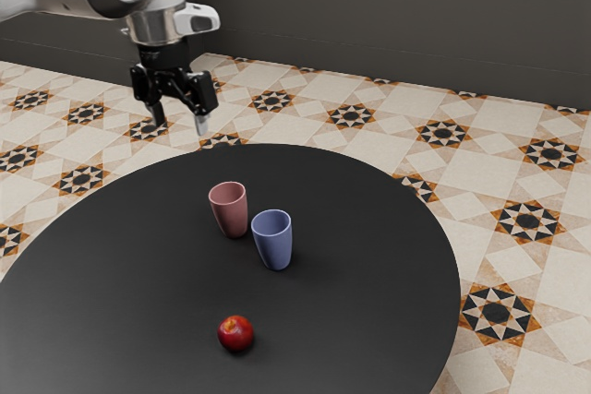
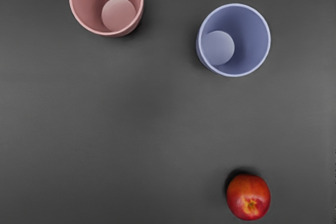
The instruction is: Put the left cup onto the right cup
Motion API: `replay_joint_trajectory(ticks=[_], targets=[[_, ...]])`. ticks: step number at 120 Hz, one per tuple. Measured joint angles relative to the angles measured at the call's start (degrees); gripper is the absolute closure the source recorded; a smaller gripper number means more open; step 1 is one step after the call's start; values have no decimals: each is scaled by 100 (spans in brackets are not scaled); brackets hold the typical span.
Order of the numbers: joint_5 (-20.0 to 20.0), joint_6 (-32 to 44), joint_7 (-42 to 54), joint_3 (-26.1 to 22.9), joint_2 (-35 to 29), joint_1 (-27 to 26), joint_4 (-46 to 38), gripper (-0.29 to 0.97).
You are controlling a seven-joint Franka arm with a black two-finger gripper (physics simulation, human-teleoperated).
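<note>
A pink cup (image 1: 228, 208) stands upright on the round black table (image 1: 111, 292), toward the exterior view's left of a blue-violet cup (image 1: 272, 238), also upright and close beside it. My gripper (image 1: 179, 120) hangs open high above the table's far edge, up and left of the pink cup, with nothing between its fingers. From above, in the wrist view, the pink cup (image 2: 106, 2) and the blue cup (image 2: 234, 39) show their empty insides.
A red apple (image 1: 235, 332) lies on the table nearer the front edge, and in the wrist view the apple (image 2: 248, 196) sits apart from both cups. Patterned tile floor surrounds the table, with a dark wall behind.
</note>
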Motion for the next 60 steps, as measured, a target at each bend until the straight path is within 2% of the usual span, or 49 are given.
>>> replay_joint_trajectory(ticks=[21,60], targets=[[-2,30,4,7,62,-122,-2,0],[-42,412,10,17,561,-13,-13,0]])
